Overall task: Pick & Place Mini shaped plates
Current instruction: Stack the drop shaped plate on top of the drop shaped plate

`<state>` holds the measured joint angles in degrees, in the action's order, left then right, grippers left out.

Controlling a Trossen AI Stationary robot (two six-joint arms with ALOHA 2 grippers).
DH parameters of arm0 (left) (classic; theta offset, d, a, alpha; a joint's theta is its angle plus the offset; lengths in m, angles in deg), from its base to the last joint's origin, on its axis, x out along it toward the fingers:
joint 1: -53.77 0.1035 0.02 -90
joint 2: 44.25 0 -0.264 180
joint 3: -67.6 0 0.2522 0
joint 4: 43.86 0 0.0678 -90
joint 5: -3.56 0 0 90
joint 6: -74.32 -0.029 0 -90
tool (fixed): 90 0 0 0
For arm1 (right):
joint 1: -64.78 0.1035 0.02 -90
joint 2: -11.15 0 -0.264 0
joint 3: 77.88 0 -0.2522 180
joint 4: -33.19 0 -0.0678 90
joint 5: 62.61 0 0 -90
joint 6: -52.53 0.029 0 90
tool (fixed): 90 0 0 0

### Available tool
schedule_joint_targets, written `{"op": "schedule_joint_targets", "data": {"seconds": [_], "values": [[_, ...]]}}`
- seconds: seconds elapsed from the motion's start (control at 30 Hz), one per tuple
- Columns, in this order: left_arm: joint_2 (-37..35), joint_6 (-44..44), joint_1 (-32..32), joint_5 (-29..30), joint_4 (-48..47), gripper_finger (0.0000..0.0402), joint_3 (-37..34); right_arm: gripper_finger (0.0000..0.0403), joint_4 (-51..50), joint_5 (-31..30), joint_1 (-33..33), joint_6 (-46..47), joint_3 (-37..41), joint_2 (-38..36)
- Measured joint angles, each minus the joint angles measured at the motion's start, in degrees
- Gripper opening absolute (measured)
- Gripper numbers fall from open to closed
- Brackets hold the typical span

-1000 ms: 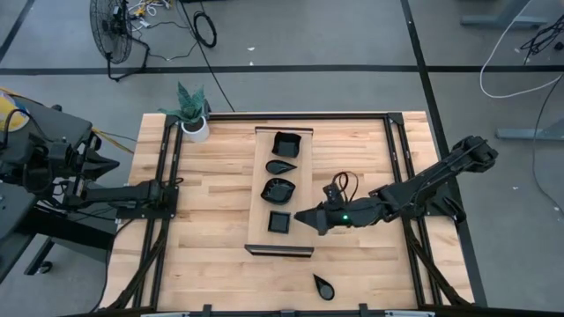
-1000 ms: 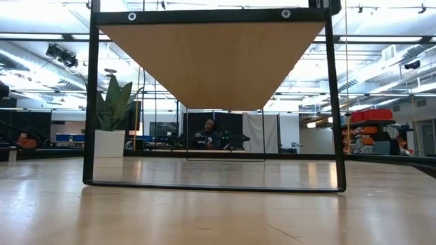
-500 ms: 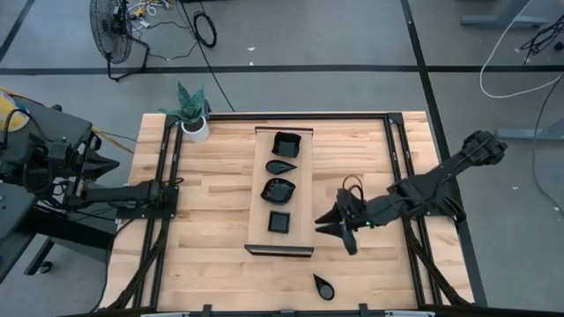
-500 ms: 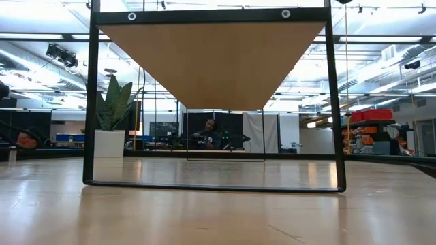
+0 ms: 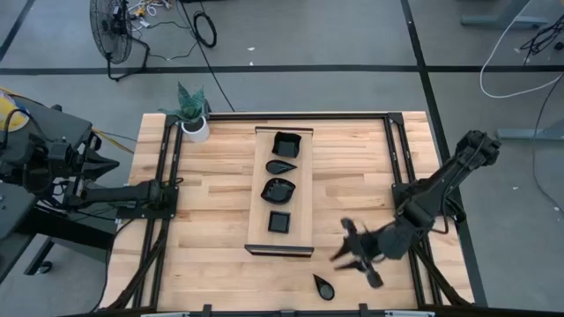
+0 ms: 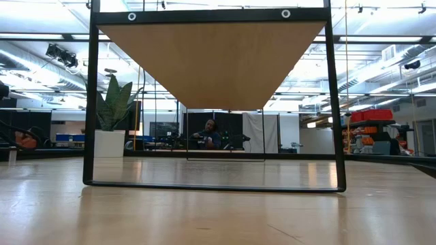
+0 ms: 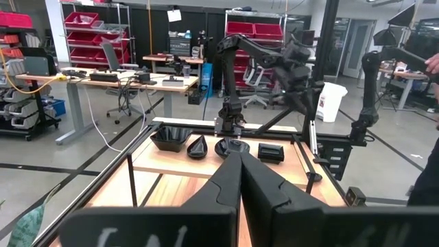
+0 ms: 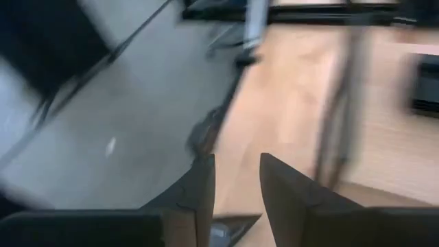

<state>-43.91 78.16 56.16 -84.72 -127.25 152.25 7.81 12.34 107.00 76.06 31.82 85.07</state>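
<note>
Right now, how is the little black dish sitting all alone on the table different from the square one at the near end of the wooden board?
The lone dish is teardrop-shaped with a pointed tip; the square dish has four straight sides. The lone dish lies on the bare table near its front edge; the square dish rests on the wooden board, in line with three others. Both are small, black and glossy.

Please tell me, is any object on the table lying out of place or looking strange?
Yes. One small glossy black teardrop-shaped plate lies alone on the bare table near its front edge, apart from the four black plates lined up on the long pale wooden board. Nothing looks spilled or broken.
</note>
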Motion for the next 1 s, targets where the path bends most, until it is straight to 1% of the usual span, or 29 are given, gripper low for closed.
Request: {"op": "schedule_joint_targets", "data": {"seconds": [0.13,0.23,0.33,0.4,0.67,0.8,1.0], "values": [[0.0,0.0,0.0,0.0,0.0,0.0014,0.0,0.0118,-0.1,8.0,2.8,-12.1,0.0,2.3],[0.0,0.0,0.0,0.0,0.0,0.0014,0.0,0.0118,0.0,11.0,4.5,-17.3,0.0,4.2],[0.0,0.0,0.0,0.0,0.0,0.0014,0.0,0.0118,-1.6,11.5,5.8,-21.8,-1.5,6.8],[0.0,0.0,0.0,0.0,0.0,0.0014,0.0,0.0118,-4.4,11.5,6.3,-25.9,-3.7,8.4],[0.0,0.0,0.0,0.0,0.0,0.0014,0.0,0.0118,-18.8,11.5,6.7,-41.5,-16.0,13.6],[0.0,0.0,0.0,0.0,0.0,0.0014,0.0,0.0118,-23.2,11.5,6.7,-52.5,-20.7,16.0],[0.0,0.0,0.0,0.0,0.0,0.0014,0.0,0.0118,-23.3,11.5,6.7,-70.6,-25.5,20.0]]}}
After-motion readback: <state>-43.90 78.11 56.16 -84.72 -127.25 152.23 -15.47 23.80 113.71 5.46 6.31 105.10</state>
